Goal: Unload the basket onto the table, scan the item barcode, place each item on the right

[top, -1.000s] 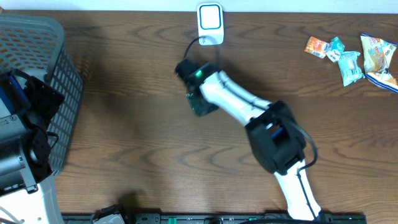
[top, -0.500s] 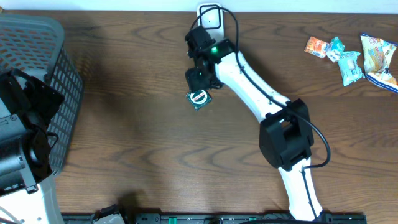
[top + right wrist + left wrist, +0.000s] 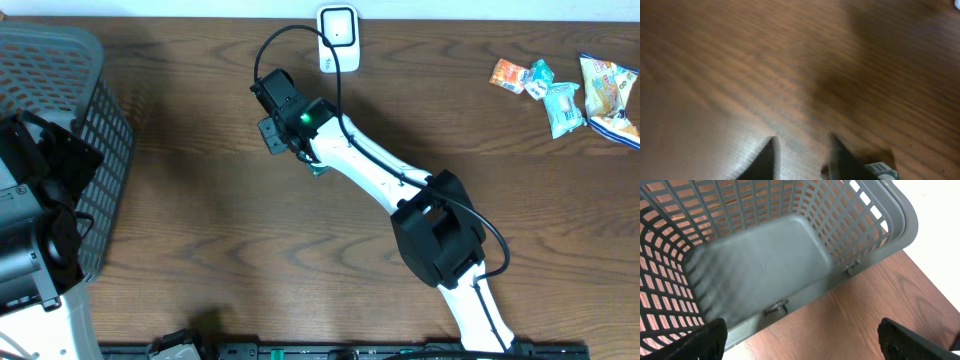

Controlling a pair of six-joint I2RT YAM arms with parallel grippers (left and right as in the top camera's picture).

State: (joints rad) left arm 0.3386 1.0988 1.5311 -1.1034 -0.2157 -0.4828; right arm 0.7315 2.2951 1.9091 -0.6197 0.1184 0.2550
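The item is a small green packet; a corner of it with a printed barcode (image 3: 883, 171) shows at the bottom right of the right wrist view, lying on the wooden table outside the fingers. From overhead only a teal sliver of the item (image 3: 318, 169) peeks from under the right arm. My right gripper (image 3: 802, 157) hovers over bare wood, its fingers slightly apart with nothing between them; overhead it sits left of the white scanner (image 3: 338, 30). My left gripper (image 3: 800, 345) is wide open above the grey basket (image 3: 900, 225).
The grey basket (image 3: 60, 60) fills the left edge of the table, with the left arm beside it. Several snack packets (image 3: 565, 90) lie at the far right. A black cable (image 3: 262, 50) loops from the right wrist near the scanner.
The right gripper let go of the green packet, which now lies on the table. It rose toward the scanner, then swung left, and its jaws narrowed again. The left arm has not moved.
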